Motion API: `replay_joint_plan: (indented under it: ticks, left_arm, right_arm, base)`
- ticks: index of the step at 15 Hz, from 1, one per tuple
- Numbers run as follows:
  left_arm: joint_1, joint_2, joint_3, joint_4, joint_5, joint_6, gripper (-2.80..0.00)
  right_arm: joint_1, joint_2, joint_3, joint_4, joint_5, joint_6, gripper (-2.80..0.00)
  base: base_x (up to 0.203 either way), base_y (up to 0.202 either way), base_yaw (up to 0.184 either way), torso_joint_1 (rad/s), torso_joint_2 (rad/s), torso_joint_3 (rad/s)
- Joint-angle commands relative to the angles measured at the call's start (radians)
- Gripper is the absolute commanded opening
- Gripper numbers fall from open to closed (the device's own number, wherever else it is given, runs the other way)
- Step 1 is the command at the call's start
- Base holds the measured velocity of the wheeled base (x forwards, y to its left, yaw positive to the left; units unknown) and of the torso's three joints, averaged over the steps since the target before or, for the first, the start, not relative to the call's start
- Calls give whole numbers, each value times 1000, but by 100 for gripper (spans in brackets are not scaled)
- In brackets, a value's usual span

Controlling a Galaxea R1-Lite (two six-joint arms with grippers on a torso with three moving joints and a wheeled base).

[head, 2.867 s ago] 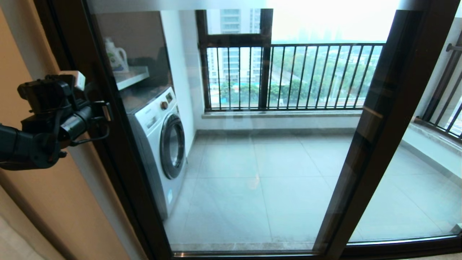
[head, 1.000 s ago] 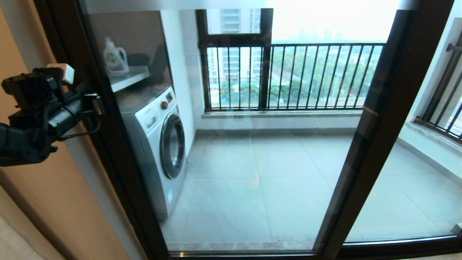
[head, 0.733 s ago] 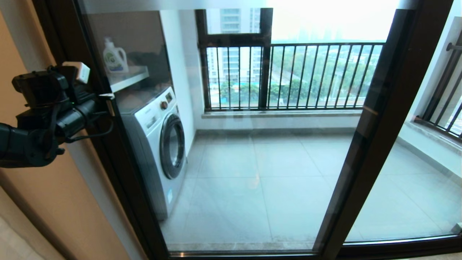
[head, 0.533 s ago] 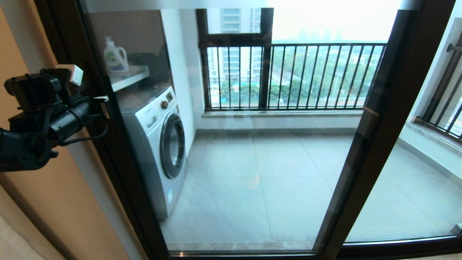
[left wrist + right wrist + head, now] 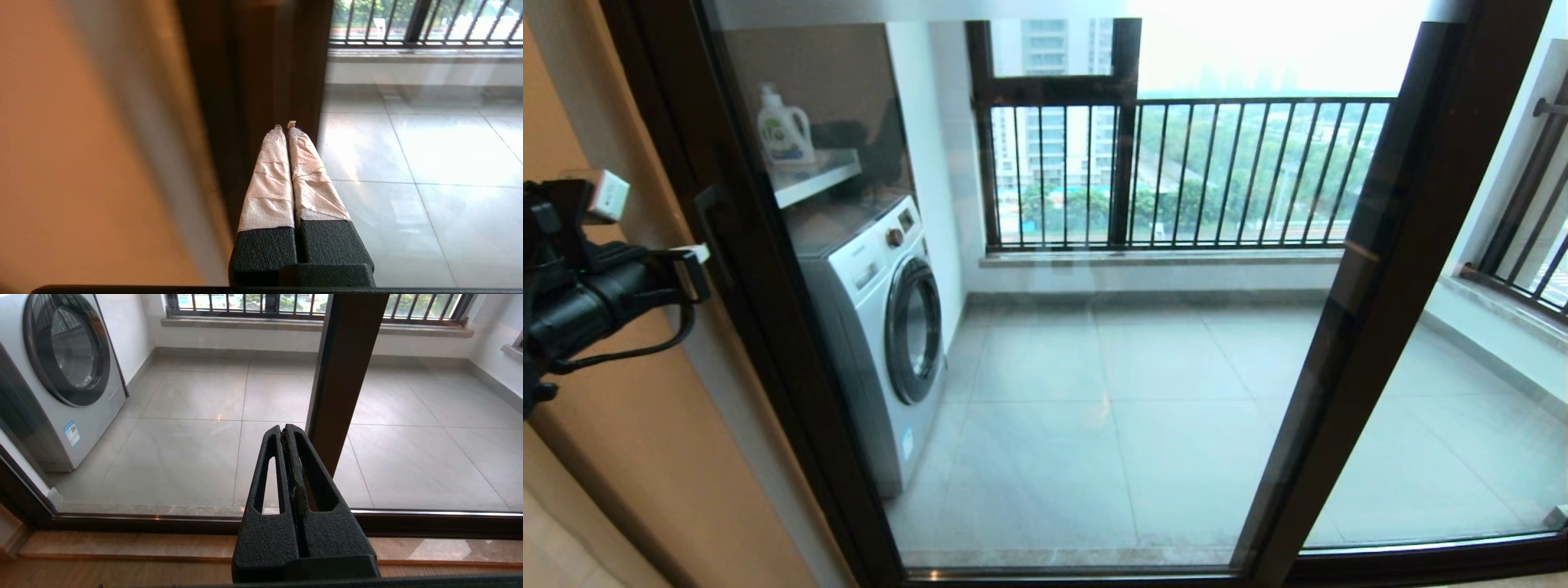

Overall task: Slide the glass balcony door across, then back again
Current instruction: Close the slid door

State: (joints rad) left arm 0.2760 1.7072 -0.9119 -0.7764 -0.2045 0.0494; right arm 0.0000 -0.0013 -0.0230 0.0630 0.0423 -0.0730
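Your glass balcony door sits fully across to the jamb at nine o'clock, so I judge the slide-back done. Next you only need to clear the arm. Your left gripper hangs beside the bar handle, apart from it, taped fingers pressed together, empty. Your right gripper waits low, fingers together too.

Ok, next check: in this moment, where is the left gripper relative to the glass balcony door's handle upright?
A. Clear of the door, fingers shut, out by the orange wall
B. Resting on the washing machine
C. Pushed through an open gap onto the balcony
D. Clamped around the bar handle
A: the left gripper hangs short of the glass balcony door, fingers pressed together on nothing, with the orange wall behind it.
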Motion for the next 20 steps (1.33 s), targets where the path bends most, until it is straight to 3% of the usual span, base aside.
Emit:
replay_joint_plan:
  ticks: [1,7,13,20]
  left_arm:
    - [64,-11,11,-4,-49,1,-280]
    - [66,119,-44,-15,-52,4,-280]
    - [63,273,-196,-70,-39,16,-280]
    - [19,280,-196,-68,-39,35,-280]
  right_arm:
    - [0,1,0,1,1,-1,-280]
    - [0,1,0,0,1,-1,-280]
    - [0,1,0,0,1,-1,-280]
    - [0,1,0,0,1,-1,-280]
  base:
    - [0,0,0,0,0,0]
    - [0,0,0,0,0,0]
    - [0,0,0,0,0,0]
    - [0,0,0,0,0,0]
